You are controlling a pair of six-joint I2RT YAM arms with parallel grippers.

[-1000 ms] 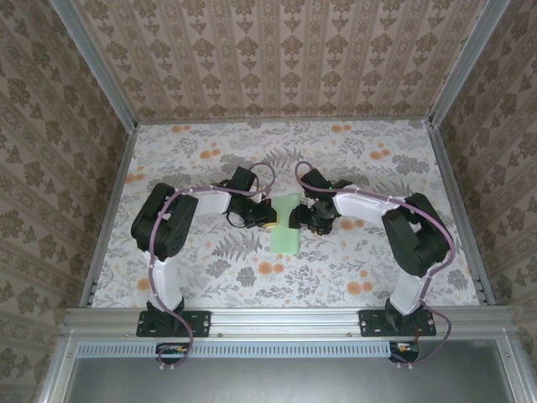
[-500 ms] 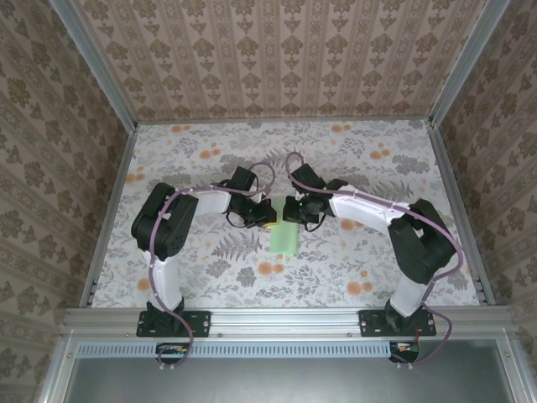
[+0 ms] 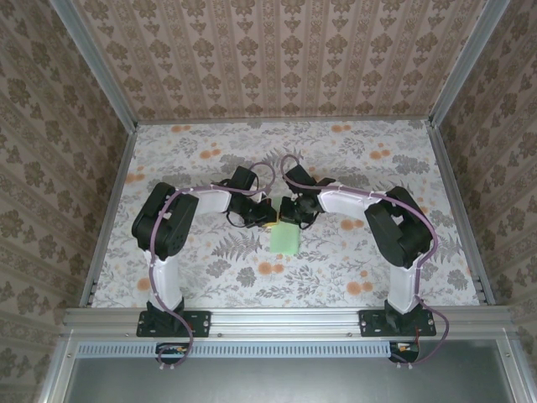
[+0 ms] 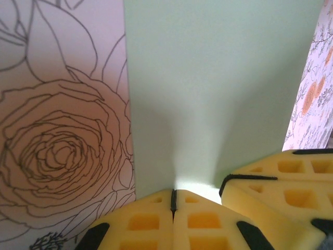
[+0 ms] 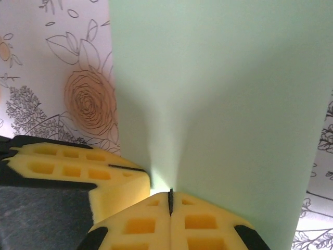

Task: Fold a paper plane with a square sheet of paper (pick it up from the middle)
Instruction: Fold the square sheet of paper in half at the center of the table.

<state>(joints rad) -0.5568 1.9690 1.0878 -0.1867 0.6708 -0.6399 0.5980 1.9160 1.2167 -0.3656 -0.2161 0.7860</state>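
Our left gripper is closed tight. Its yellow foam pads meet along a thin dark seam, with the middle of the pale green sheet of paper pinched between them. Just to the right of those pads in the left wrist view, we see the yellow fingers of the other arm, touching or nearly touching ours.

Our right gripper is closed the same way, its pads meeting on the same middle part of the sheet. The left arm's pads crowd in at its left.

From both pinch points the paper spreads away smooth and unmarked. A soft shaded ridge runs outward from each grip, so the sheet is lifted a little there rather than lying flat.

From above, the two grippers meet nose to nose near the middle of the table, the left and the right about halfway along the paper. The sheet reaches from them both toward and away from the arm bases as a narrow upright rectangle. The floral tabletop lies around it, with line-drawn roses beside the paper's left edge.
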